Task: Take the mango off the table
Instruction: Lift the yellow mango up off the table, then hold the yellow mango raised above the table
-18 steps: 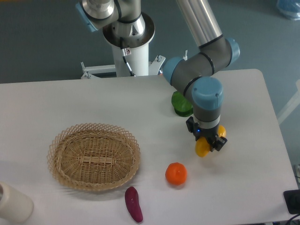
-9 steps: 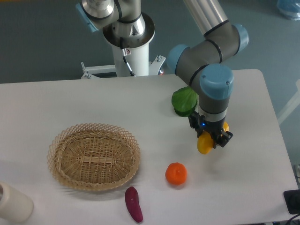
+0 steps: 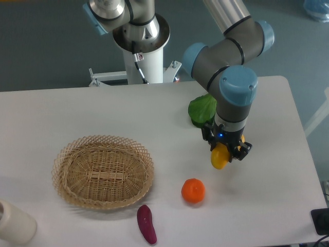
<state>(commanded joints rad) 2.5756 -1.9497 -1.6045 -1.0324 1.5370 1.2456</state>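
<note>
Gripper [image 3: 224, 153] clenched on mango [image 3: 219, 157], fruit protruding toward 7 o'clock below fingers; round orange [image 3: 193, 190] at 7 o'clock on table [image 3: 61, 113].

The upper part of the mango [image 3: 219, 158] is covered by the gripper [image 3: 224, 152], so the contact of the fingers cannot be made out. The green leafy vegetable [image 3: 201, 110] is partly hidden behind the arm. A cream cylinder [image 3: 13, 223] is cut off at the lower left edge.
</note>
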